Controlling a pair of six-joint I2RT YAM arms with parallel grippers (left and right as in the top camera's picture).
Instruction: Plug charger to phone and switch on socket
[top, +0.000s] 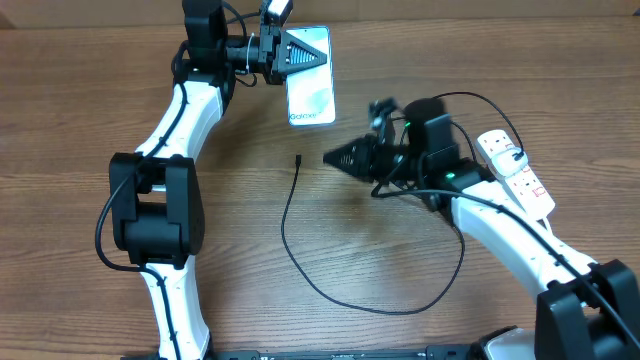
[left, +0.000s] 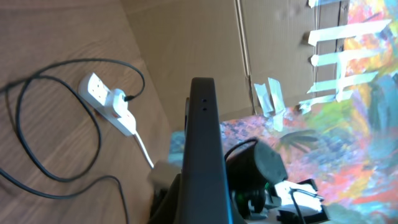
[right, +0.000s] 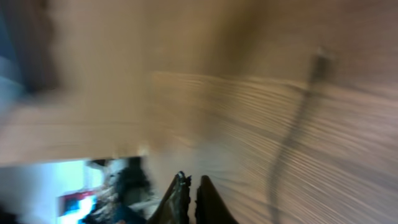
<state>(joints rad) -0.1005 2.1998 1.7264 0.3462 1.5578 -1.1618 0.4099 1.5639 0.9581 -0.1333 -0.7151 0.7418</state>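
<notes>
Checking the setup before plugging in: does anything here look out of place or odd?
Yes. The phone is not lying free: the left fingers are clamped on it at the far side of the table. The charger tip lies loose and unplugged, with the right fingers shut and empty well above the table.

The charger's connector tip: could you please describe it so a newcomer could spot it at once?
On the wooden table, look just below the phone. The connector tip is the small black stub ending the thin black cable, unlike the white power strip at right.
</notes>
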